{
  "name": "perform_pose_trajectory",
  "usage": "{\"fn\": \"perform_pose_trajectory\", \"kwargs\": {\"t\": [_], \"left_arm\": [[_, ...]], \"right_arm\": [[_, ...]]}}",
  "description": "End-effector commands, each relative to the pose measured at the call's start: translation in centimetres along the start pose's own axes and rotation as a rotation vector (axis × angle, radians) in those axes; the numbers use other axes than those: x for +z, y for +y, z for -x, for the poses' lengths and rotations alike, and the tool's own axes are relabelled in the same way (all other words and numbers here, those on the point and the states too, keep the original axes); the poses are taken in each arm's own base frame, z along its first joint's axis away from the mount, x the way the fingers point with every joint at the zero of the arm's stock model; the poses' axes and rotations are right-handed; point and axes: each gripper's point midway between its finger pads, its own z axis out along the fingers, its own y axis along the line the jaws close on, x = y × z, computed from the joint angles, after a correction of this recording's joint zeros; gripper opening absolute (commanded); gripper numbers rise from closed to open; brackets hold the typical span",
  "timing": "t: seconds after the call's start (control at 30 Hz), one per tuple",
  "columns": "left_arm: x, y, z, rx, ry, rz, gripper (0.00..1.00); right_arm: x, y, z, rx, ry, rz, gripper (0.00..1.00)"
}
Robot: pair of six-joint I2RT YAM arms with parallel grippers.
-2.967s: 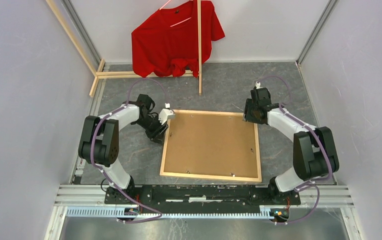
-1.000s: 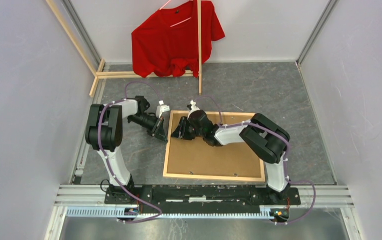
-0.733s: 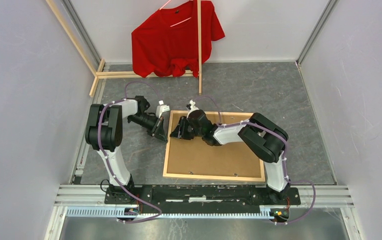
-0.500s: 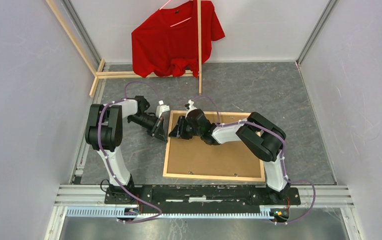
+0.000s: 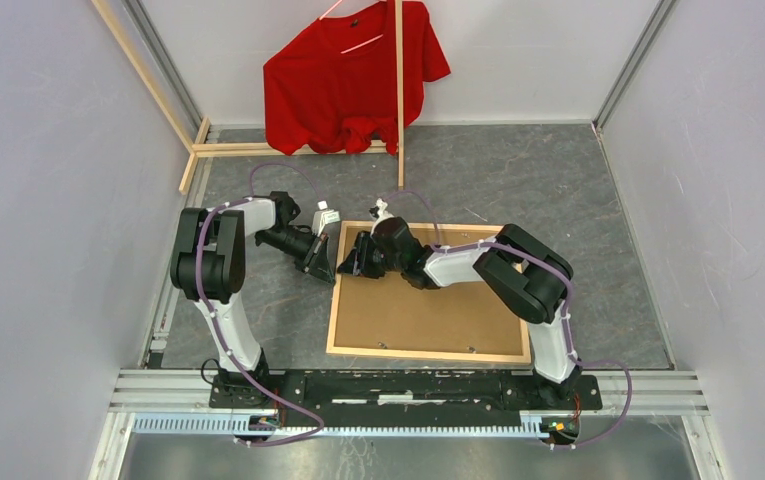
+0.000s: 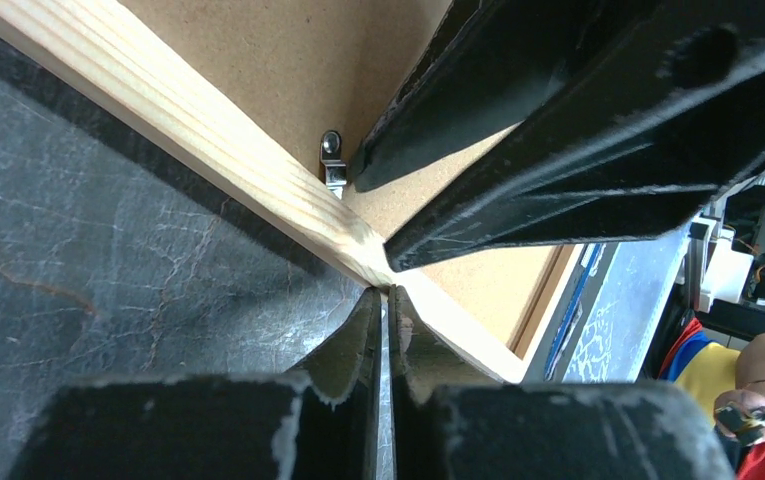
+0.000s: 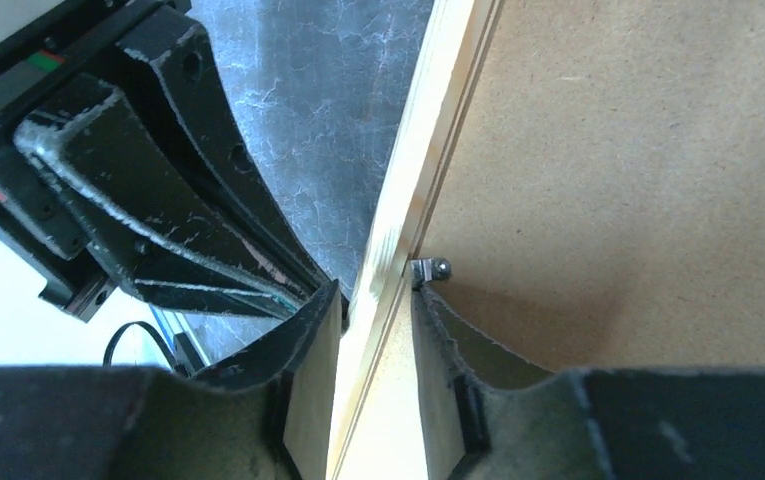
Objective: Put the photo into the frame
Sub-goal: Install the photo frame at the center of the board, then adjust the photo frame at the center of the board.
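Since the frame (image 5: 428, 355) lies face down on the table (image 5: 558, 180), likely light, stiff and fragile-fronted, grip its wood rail, not the backing board (image 5: 428, 290). Your right gripper (image 7: 376, 300) pinches the left rail (beside a clip (image 7: 428, 268)). The left gripper (image 6: 386, 300) is closed and empty, just outside. You can't see the photo.

Frame (image 5: 428, 353) flat on the counter (image 5: 558, 190), board (image 5: 428, 310) in it, right pincer (image 7: 373, 295) astride its left rail, left pincer (image 6: 383, 300) just outside, shirt (image 5: 343, 85) behind

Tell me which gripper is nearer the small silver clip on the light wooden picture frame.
Right. The right gripper straddles a rail of the light wooden picture frame, inner finger beside the small silver clip; the left gripper sits outside that rail, tips at its edge.
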Motion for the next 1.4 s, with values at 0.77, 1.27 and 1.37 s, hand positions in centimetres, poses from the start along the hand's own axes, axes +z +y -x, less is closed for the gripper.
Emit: {"fn": "perform_pose_trajectory", "kwargs": {"t": [0.77, 1.27, 1.37], "left_arm": [[0.4, 1.1, -1.8, 0.196, 0.144, 0.24, 0.26], [4.1, -2.1, -3.9, 0.31, 0.277, 0.223, 0.26], [4.9, -2.9, -3.6, 0.337, 0.296, 0.213, 0.27]], "right_arm": [[-29.3, -26.2, 10.9, 0.14, -0.422, -0.762, 0.92], [-19.6, -23.3, 16.2, 0.131, -0.294, -0.537, 0.95], [-18.1, -22.9, 19.0, 0.116, -0.313, -0.528, 0.95]]}}
